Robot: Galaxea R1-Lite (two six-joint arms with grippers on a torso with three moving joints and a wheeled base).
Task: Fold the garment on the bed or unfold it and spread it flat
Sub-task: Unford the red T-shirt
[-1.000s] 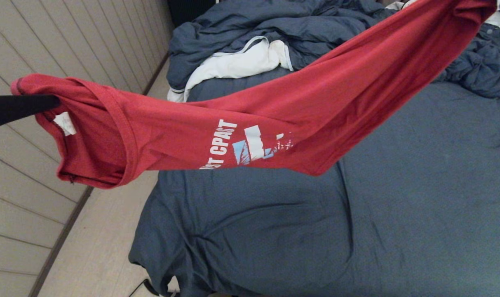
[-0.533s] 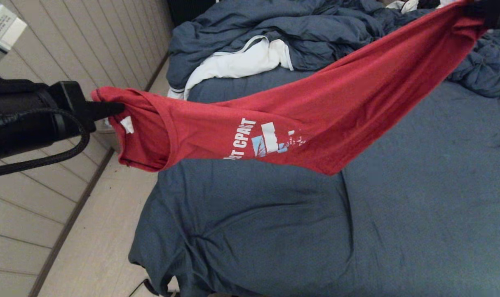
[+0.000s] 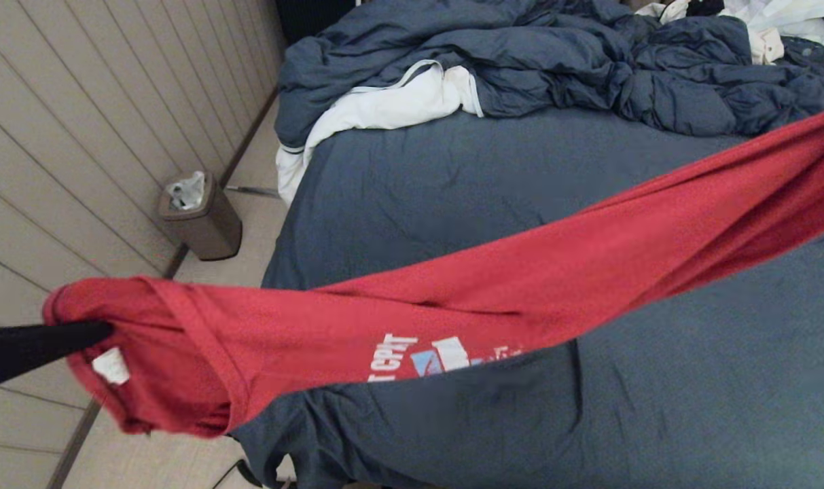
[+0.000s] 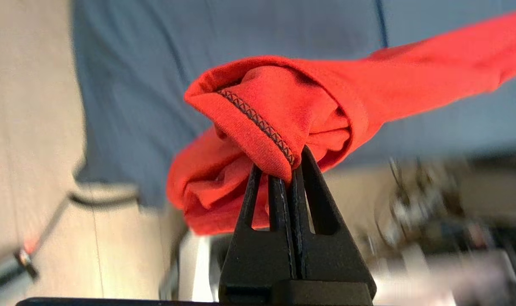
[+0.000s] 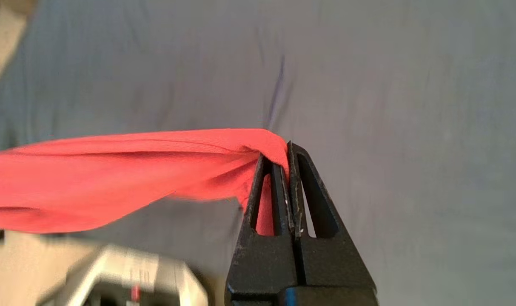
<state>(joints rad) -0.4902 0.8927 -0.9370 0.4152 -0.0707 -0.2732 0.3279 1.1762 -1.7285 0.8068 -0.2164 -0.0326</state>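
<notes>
Black plastic left tool, tapered fingers pinched tight on the neck end of the red short-sleeved T-shirt; in head view it enters from the lower left edge.
Black right tool, clenched on the shirt's opposite end; seen in right wrist view only, out of head view past the right edge.
Shirt: held in the air btwn both tools, stretched into a long band running from lower left up to the right edge, above the bed and clear of it. Neck end bunched and folded w/ stitched hem showing; small white neck tag just below left tool. White and light-blue print partly visible on lower edge, mid-span.
Bed w/ slate-blue fitted sheet, wrinkled, under the shirt.
Rumpled blue duvet heaped at far end.
White cloth w/ dark stripe at far left corner of bed.
Small brown bin on floor by panelled wall, left of bed.
</notes>
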